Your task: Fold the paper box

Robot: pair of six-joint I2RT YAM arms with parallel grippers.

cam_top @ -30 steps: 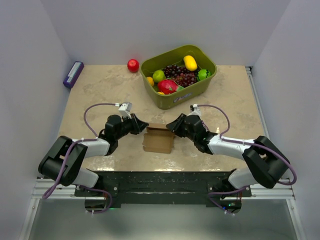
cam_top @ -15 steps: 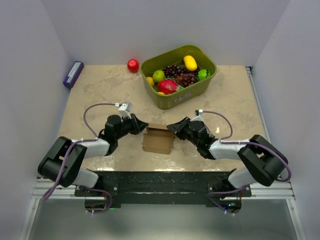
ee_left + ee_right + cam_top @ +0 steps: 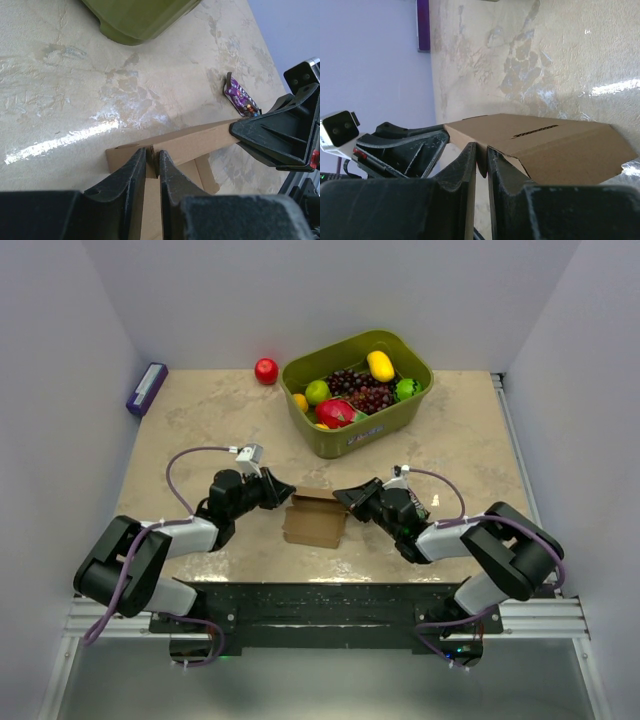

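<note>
the paper box (image 3: 315,522) sits at the near middle of the worktop (image 3: 200,430), its front edge close to the worktop's near rim, so i have little room on my side. to the far side there is a strip of bare stone before the green bin (image 3: 357,390) full of fruit, which stands apart from the box. left of the box the surface runs open out to the purple box (image 3: 147,389) against the left wall and the red apple (image 3: 266,371) near the back. on the right, a small purple packet (image 3: 240,95) lies on the stone just past the right arm.

the left claw (image 3: 288,490) meets the box at its left far corner. in the left wrist view its fingers (image 3: 132,172) are drawn almost together, with only a thin slit between them, and the upright cardboard wall runs into that slit, so it is pinching the box. the right claw (image 3: 340,495) meets the right far corner. in the right wrist view its fingers (image 3: 465,165) are likewise nearly closed, with a cardboard flap edge caught between them.

both arms lie low and stretched inward over the near part of the worktop. their elbows are folded back at the outer sides and their wrists point at each other across the box. from each wrist view i can see the opposite claw at the far end of the cardboard.
</note>
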